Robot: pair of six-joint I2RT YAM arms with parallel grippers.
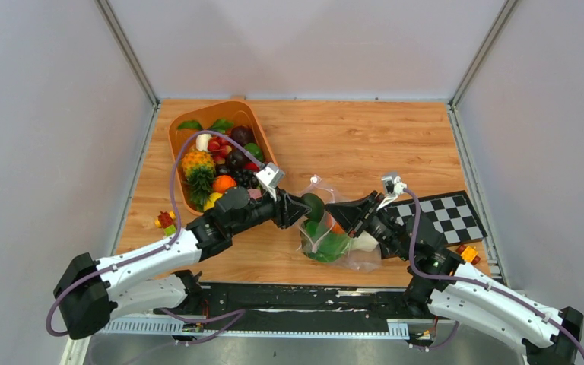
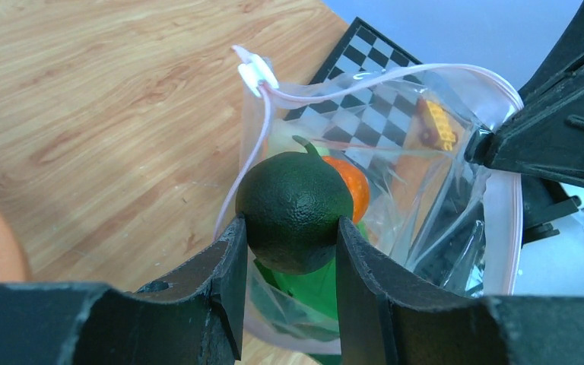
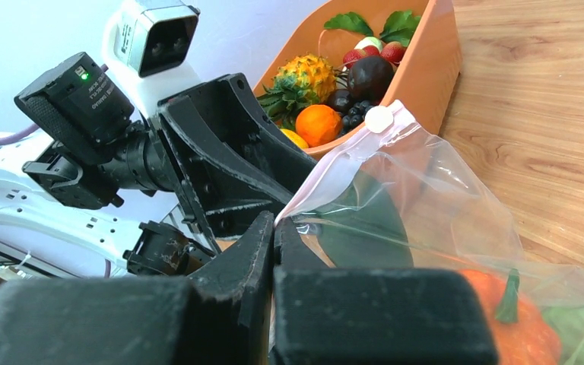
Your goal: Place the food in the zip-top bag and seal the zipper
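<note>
Just beside the zip-top bag (image 1: 361, 261) sits the orange tub (image 1: 186, 125), heaped with toy fruit (image 1: 213, 163). The left wrist view shows the left gripper (image 2: 293, 228) pinching a dark green round fruit (image 2: 293, 201), pebbled and stemmed, at the bag's open mouth, with an orange piece (image 2: 352, 188) inside. The right wrist view shows the right gripper (image 3: 274, 236) clamped together on the bag's pinkish zipper (image 3: 327, 172) rim.

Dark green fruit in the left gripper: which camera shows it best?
Left wrist: the dark green fruit fills the centre, clamped in the left gripper at the zip-top bag mouth. Top external shows it small; right wrist only a dark shape through plastic.
</note>
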